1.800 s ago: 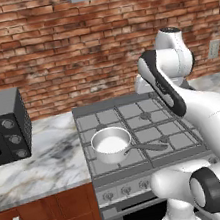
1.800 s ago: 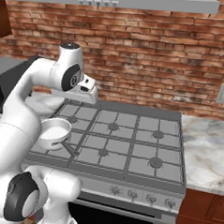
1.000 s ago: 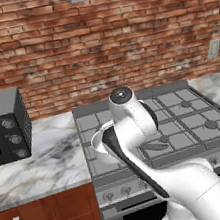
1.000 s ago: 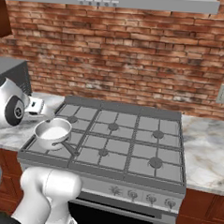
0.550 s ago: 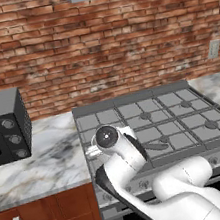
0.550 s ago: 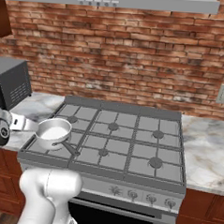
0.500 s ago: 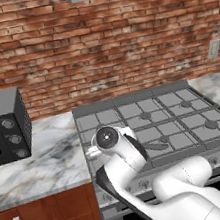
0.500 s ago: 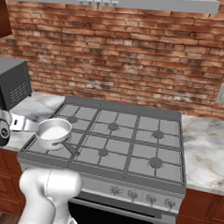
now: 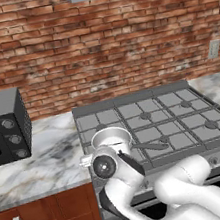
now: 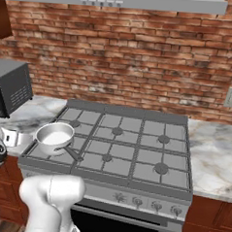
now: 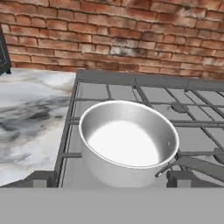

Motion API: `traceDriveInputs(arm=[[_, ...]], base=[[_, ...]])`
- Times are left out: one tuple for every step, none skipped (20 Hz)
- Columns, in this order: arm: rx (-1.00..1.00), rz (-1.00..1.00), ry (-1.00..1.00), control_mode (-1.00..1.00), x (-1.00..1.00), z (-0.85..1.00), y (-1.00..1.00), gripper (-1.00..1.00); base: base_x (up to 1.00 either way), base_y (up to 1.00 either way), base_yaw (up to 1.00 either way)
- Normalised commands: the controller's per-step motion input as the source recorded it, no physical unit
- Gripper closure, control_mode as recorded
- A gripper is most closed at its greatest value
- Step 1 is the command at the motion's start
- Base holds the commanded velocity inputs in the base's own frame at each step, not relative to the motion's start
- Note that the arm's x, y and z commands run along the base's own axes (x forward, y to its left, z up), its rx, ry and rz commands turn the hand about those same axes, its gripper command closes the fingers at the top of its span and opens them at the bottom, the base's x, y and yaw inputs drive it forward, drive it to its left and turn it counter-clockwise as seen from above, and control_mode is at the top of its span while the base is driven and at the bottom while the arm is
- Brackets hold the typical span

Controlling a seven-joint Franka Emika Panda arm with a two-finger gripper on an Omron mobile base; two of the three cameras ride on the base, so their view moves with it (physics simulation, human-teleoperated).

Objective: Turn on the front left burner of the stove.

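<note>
My hand hangs low at the front left corner of the stove (image 9: 184, 115), and from there I look straight over the front edge at the saucepan (image 11: 127, 142), which sits on the grate above the front left burner (image 10: 55, 150) and hides its head. My gripper is open, since the fingers show wide apart at the bottom of my own view, though the base cameras catch just my wrist beside the counter (image 9: 45, 163). The knobs (image 10: 146, 203) run along the front panel below the grates, and the leftmost ones lie behind my own arm, so the main risk, I judge, is reaching for the wrong knob of several alike and lighting another burner. A second risk is coming in too high and nudging the saucepan or its handle (image 11: 197, 164), which juts toward the front right. Third, my elbow sits folded close against the oven door (image 10: 130, 230), so a wide swing could scrape the panel.
</note>
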Motion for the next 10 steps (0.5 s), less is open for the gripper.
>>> traceDriveInputs(arm=[[0.17, 0.00, -0.58, -1.00, -0.01, -0.55, 0.39, -1.00], [0.21, 0.00, -0.54, -1.00, 0.00, -0.51, 0.26, -1.00], [0.22, 0.00, -0.47, -1.00, 0.00, -0.53, 0.19, -1.00], [0.23, 0.00, -0.42, -1.00, 0.00, -0.54, 0.16, -1.00], [0.22, 0.00, -0.43, -1.00, 0.00, -0.56, 0.21, -1.00], [0.19, 0.00, -0.33, -1.00, 0.00, -0.64, 0.29, -1.00], [0.17, 0.00, -0.31, -1.00, 0.00, -0.64, 0.36, -1.00], [0.15, 0.00, -0.28, -1.00, 0.00, -0.59, 0.39, -1.00], [0.12, 0.00, -0.16, -1.00, 0.00, -0.54, 0.45, -1.00], [0.09, 0.00, -0.12, -1.00, 0.00, -0.49, 0.51, -1.00]], base=[[0.00, 0.00, 0.00], [0.00, 0.00, 0.00], [0.00, 0.00, 0.00], [0.00, 0.00, 0.00], [0.00, 0.00, 0.00], [0.00, 0.00, 0.00], [0.00, 0.00, 0.00], [0.00, 0.00, 0.00], [0.00, 0.00, 0.00], [0.00, 0.00, 0.00]])
